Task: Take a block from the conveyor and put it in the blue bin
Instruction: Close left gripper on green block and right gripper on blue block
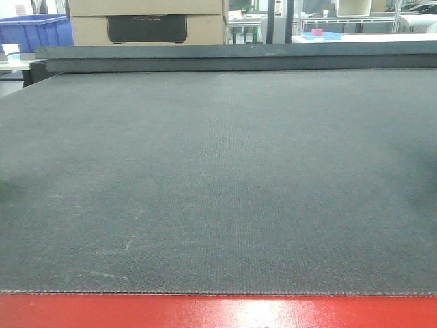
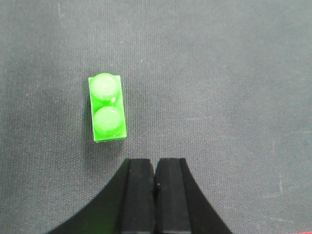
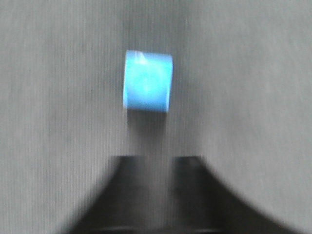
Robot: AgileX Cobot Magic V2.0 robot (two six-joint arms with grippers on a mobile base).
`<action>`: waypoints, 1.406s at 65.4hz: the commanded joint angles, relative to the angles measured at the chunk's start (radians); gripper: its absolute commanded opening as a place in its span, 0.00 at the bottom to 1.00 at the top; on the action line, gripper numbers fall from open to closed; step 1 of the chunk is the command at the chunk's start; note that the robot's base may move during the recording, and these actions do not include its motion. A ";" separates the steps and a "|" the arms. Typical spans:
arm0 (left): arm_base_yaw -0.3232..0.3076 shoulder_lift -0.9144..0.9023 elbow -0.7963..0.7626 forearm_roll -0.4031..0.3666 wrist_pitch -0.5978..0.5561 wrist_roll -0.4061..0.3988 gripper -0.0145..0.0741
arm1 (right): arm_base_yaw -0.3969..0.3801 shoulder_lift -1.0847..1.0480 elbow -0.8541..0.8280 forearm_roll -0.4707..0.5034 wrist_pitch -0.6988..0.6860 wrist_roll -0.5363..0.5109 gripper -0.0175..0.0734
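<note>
The conveyor [image 1: 218, 178] is a wide dark grey woven belt with a glossy red frame edge [image 1: 218, 311] in front. In the left wrist view a green two-stud block [image 2: 107, 108] lies on the belt, just ahead and left of my left gripper [image 2: 156, 163], which is shut with nothing in it. The right wrist view is blurred: a blue block [image 3: 147, 81] lies on the belt ahead of my right gripper [image 3: 167, 158], whose fingers stand a narrow gap apart and hold nothing. A blue bin [image 1: 34, 31] stands beyond the belt's far left corner. The front view shows neither gripper nor block.
A dark raised rail [image 1: 232, 56] runs along the belt's far end. Behind it stand cardboard boxes [image 1: 147, 20], a paper cup [image 1: 11, 52] at far left, and a table with a small pink item on a flat blue thing [image 1: 321, 34] at far right.
</note>
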 commanded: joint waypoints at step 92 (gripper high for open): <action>0.001 0.527 -0.279 0.171 0.101 -0.155 0.66 | -0.003 0.203 -0.176 0.075 -0.069 0.008 0.02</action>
